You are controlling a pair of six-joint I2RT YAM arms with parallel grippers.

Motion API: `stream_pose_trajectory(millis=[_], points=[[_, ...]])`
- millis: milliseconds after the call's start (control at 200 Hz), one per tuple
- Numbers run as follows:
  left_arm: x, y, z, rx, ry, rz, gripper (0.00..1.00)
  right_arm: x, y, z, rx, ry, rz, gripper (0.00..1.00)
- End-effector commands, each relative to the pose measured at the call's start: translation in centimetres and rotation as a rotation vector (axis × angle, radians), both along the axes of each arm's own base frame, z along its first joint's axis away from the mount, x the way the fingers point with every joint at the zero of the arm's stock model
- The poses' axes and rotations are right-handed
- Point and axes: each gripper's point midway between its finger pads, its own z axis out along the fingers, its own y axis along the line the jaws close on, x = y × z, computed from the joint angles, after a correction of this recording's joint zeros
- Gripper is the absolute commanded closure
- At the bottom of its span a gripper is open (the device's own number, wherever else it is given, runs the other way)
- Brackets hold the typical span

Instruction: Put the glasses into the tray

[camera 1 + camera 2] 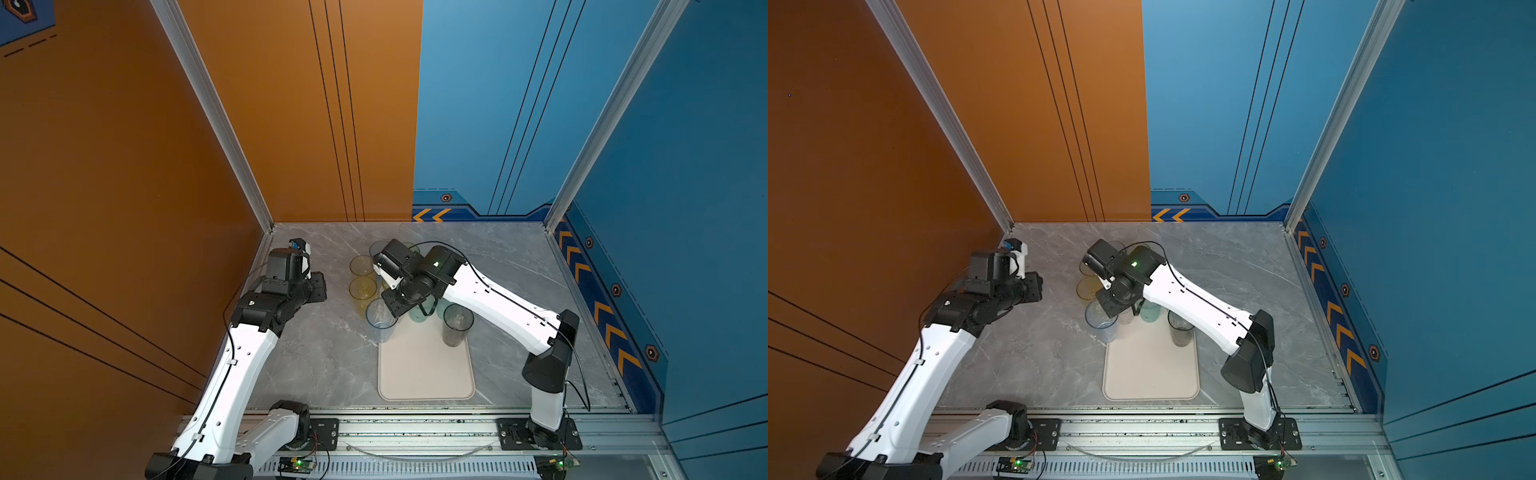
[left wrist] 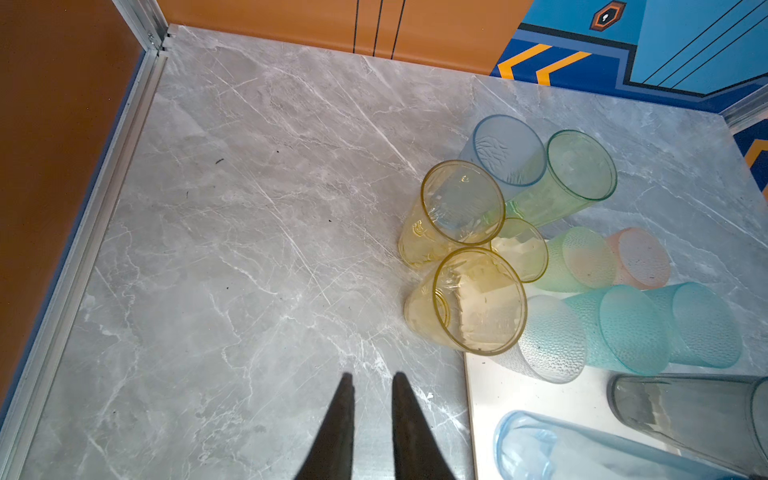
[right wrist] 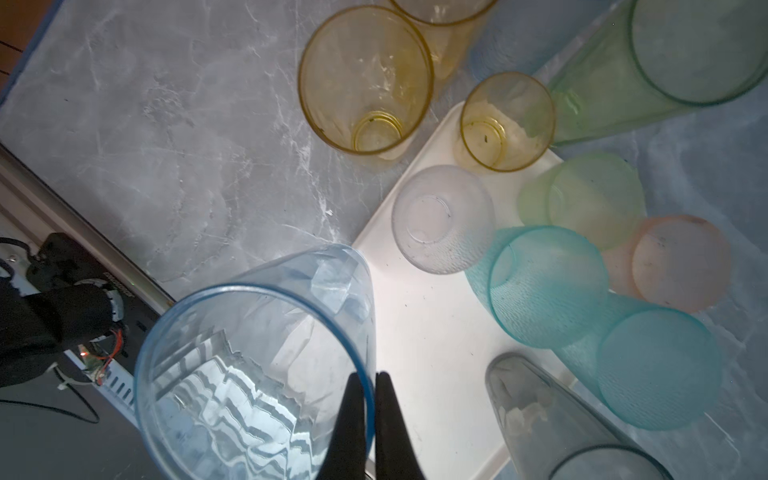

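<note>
Grey marble-look tabletop (image 1: 332, 353) between orange and blue walls (image 1: 291, 104): the right pincer (image 3: 369, 378) is clamped on the thin rim of a clear blue tumbler (image 3: 249, 374), one finger inside, one outside, at the far-left corner of the cream tray (image 1: 426, 374), while the left pincer (image 2: 374, 378), narrowly parted and empty, hovers at left. The other glasses (image 2: 582, 257), smooth or pebble-frosted tapered tumblers, crowd the tray's far end, some off it; they look light, stiff and slippery, likely best pinched at the rim.
</note>
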Motion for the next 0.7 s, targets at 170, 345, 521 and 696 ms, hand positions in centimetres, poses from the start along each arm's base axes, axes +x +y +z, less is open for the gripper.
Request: stream_pose_trajectory(millis=[170,345,521,696], points=[[-0.1,-0.5,0.7,-0.012,0.018,-0.019,0.81,0.1,-4.6,-0.7,-0.086,-0.011,-0.041,1.0],[-0.1,-1.0,0.6,-0.001,0.037,-0.028,0.81,1.1,-6.4,-1.8,-0.102,-0.007,-0.077,1.0],[0.0,-1.3,0.6,0.013,0.046,-0.032,0.81,1.9,-8.2,-3.4,-0.092,0.011,-0.122,1.0],[0.3,-1.8,0.7,0.024,0.05,-0.04,0.81,2.5,-9.1,-4.3,-0.064,0.007,-0.152,1.0]])
